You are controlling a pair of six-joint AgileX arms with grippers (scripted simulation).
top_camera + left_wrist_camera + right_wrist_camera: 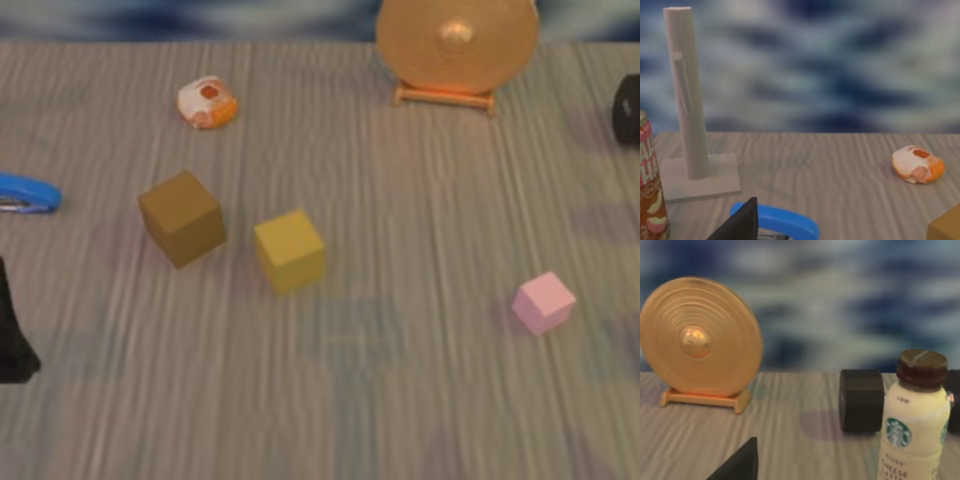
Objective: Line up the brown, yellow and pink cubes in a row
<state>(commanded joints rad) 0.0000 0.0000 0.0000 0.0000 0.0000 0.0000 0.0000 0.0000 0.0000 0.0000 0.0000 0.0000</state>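
Grey wood-grain table (400, 400) carries our three cubes. From table centre, the brown cube (182, 218) sits at about nine o'clock, with the yellow cube (290, 250) near it toward centre; the pink cube (544, 302) lies well apart at four o'clock. Our left gripper (12, 340) is parked at the left edge; we cannot tell its fingers' state. Our right gripper is out of top view, fingers unseen. We judge it best to fetch pink leftward, gripping flat faces squarely and setting it in line beyond yellow.

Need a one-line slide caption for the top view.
Brown cube and yellow cube sit close together at left; pink cube sits apart at right.
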